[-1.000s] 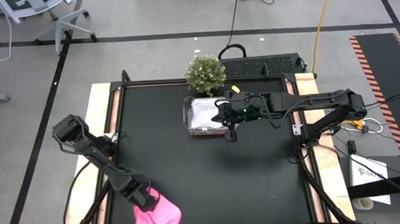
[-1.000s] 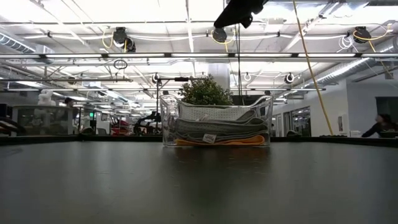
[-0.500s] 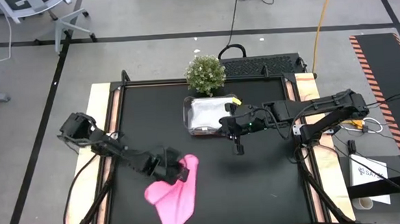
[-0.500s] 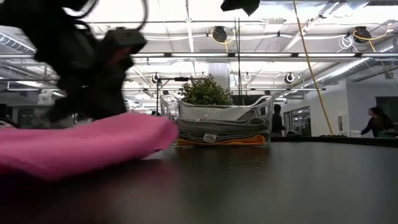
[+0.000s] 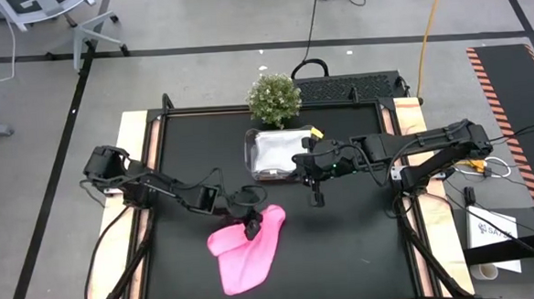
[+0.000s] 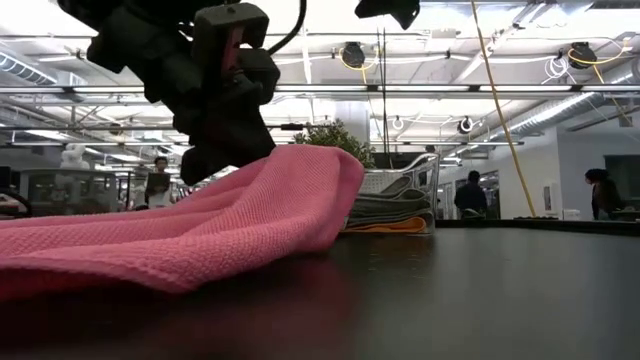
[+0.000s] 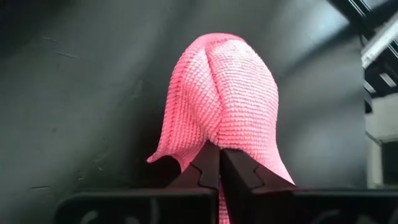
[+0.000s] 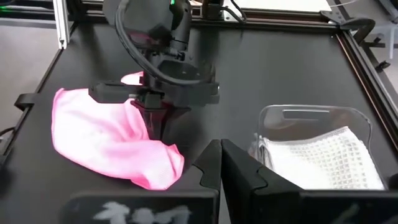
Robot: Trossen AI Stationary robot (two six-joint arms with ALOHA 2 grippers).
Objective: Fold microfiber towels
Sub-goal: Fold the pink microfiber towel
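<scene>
Your black rectangular worktop point(image 5: 345, 246) carries three items: one pink towel, one tub, one plant.

The bright pink microfiber towel point(image 5: 245, 251) lies rumpled and unfolded toward the near edge, left of centre. One end is lifted, evidently because it is being hauled out onto open surface for spreading.

The clear plastic tub point(image 5: 275, 155) sits at the middle of the far edge. It holds stacked cloths: the low view shows grey layers above one orange-yellow layer. I count at least three there; the exact number cannot be told.

One small green potted plant point(image 5: 273, 98) stands just beyond the tub at the far edge.

Your left gripper point(image 5: 252, 225) is at the towel's lifted far end. The wrist view shows its fingers point(image 7: 239, 171) pinched together on the pink fabric.

Your right gripper point(image 5: 317, 198) hangs above the worktop just beside the tub's near right corner, carrying nothing. Its fingers point(image 8: 242, 174) are closed together. It appears to be waiting to assist.
</scene>
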